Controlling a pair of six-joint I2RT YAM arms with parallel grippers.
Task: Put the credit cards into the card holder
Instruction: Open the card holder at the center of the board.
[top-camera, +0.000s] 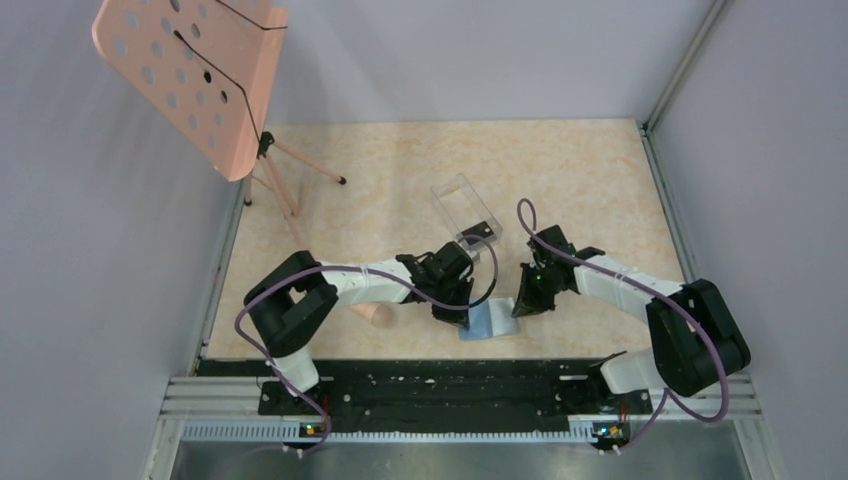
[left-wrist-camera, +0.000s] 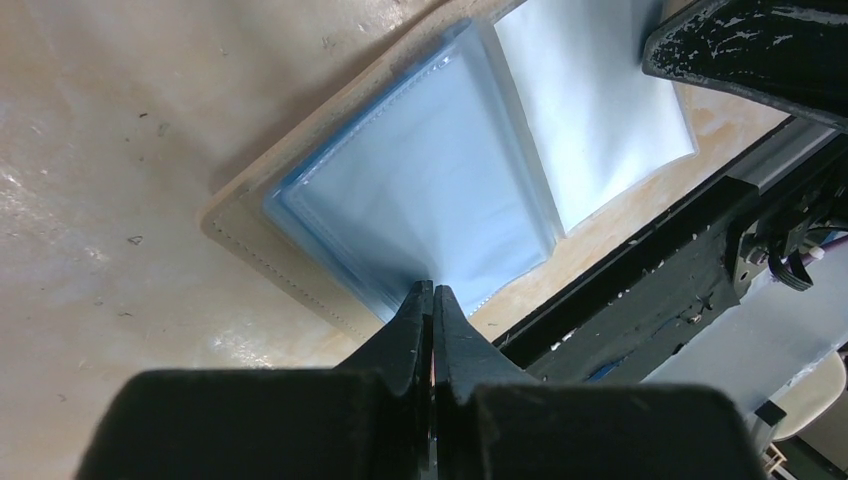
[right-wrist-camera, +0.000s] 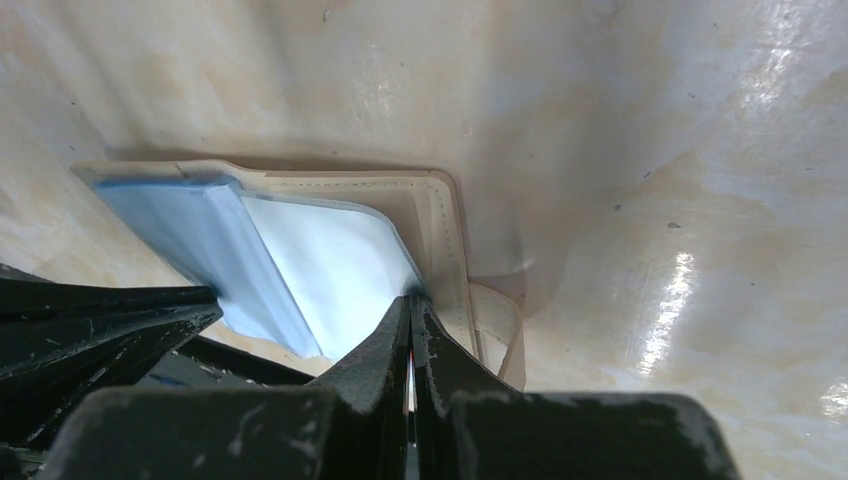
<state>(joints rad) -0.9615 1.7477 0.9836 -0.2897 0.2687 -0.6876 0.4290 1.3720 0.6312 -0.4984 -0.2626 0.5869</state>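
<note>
The card holder (top-camera: 492, 322) lies open on the surface (top-camera: 400, 170) near its front edge, between both arms, the left pincer (left-wrist-camera: 432, 290) closed on its blue sleeves (left-wrist-camera: 420, 190), the right pincer (right-wrist-camera: 410, 300) closed on a clear sleeve (right-wrist-camera: 330, 260) corner.

The left arm (top-camera: 365, 283), white-shelled with black joints, folds at its elbow and reaches inward to the right, and its black two-finger left gripper (left-wrist-camera: 432, 292) points steeply down with both fingers pressed flat together. The matching right arm (top-camera: 620, 282) reaches inward to the left, its black right gripper (right-wrist-camera: 410, 303) likewise tipped down and closed tight. The two grippers are near each other but apart.
</note>
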